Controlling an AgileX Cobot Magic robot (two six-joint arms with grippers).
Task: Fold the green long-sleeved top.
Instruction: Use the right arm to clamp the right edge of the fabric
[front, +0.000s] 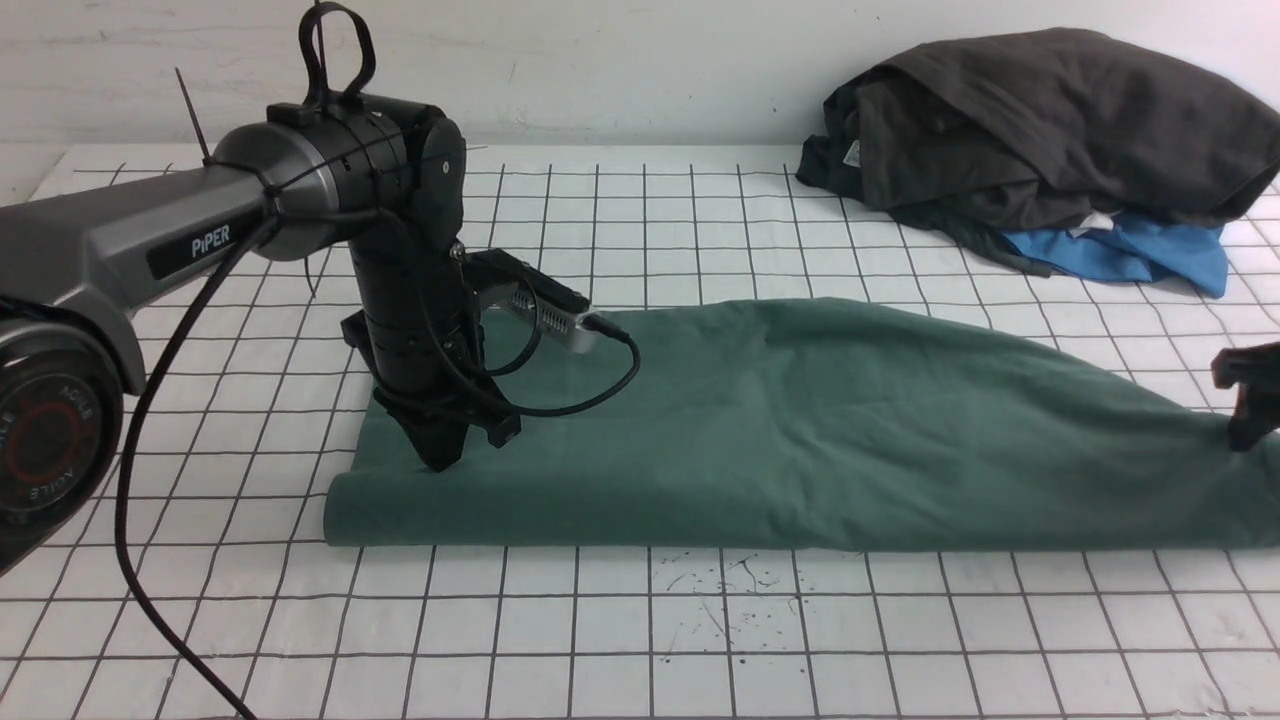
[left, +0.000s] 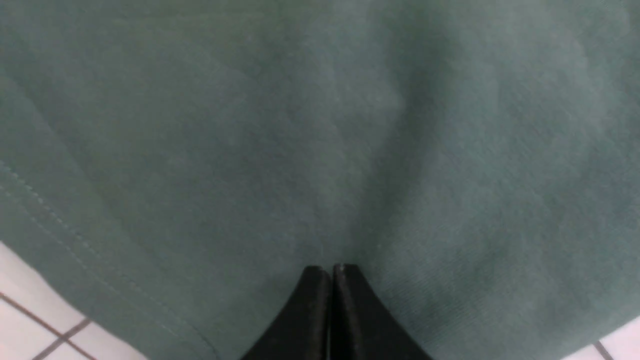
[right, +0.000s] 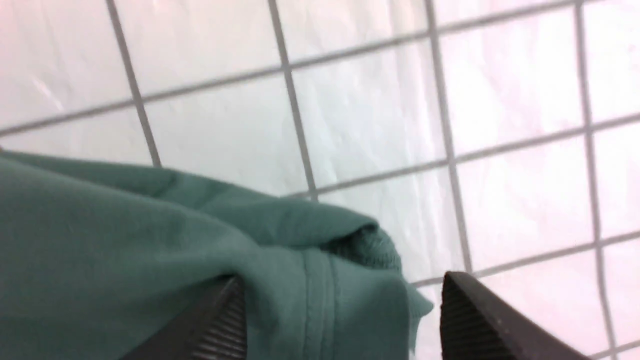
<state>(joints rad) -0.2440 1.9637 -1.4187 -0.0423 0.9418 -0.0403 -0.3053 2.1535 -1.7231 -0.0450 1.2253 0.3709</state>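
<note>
White gridded table (front: 640, 650) fills the foreground and runs on under both pincers. Across it the green long-sleeved top (front: 800, 430) lies folded into a long band. It reaches from just past the left pincer (front: 440, 455) all the way to the right pincer (right: 342, 282), and its near fold edge is a straight line on the camera side of both. Beyond the right pincer and well apart from it, a dark grey-black garment (front: 1050, 120) sits in a heap, with a bright blue garment (front: 1130, 255) poking out from beneath it. The left arm (front: 150, 240) comes in from the side, a black cable (front: 135, 470) hanging from it, and points its pincer straight down onto the top's left end. That pincer is closed tight: its two fingers are pressed together with no cloth seen between them, and the tips touch the green fabric near a stitched hem. The right pincer stands wide. A bunched end of the top with a ribbed band lies between its fingers (right: 475, 315), one against the cloth and the other clear of it over bare table. Small black specks (front: 720, 580) mark the table on the near side of the top, between the two pincers.
</note>
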